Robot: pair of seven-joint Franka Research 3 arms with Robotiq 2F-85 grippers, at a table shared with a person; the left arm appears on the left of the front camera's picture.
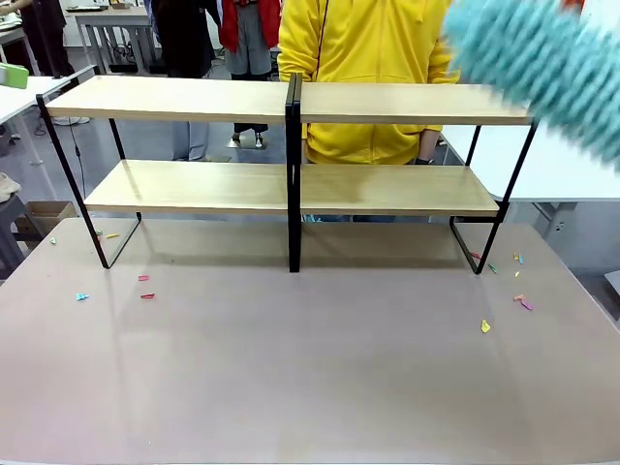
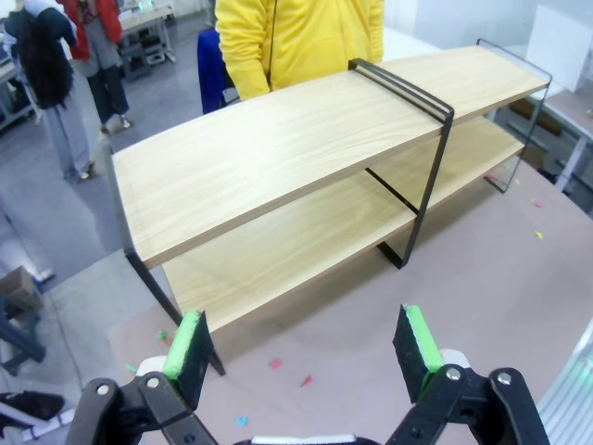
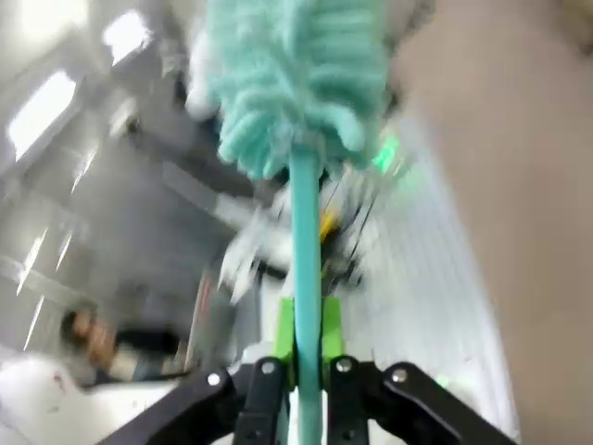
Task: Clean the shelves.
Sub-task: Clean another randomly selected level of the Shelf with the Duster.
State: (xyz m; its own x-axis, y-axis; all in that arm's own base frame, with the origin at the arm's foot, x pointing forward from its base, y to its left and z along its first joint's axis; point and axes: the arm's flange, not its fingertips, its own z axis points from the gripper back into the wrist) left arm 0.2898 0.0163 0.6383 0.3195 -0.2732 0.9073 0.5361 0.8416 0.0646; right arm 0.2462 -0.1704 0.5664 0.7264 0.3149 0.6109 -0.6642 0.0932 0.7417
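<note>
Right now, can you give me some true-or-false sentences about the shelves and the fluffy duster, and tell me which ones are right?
1. The right gripper has its jaws shut on the handle of the teal duster. True.
2. The left gripper is holding a cloth. False: its jaws are open with nothing between them.
3. The shelves have two wooden boards, one above the other. True.
4. Books are stacked on the top board. False: both boards are bare.
5. Small coloured scraps lie on the table near the shelves. True.
6. A person in a red top stands right behind the shelves. False: the person in the yellow top stands there.
</note>
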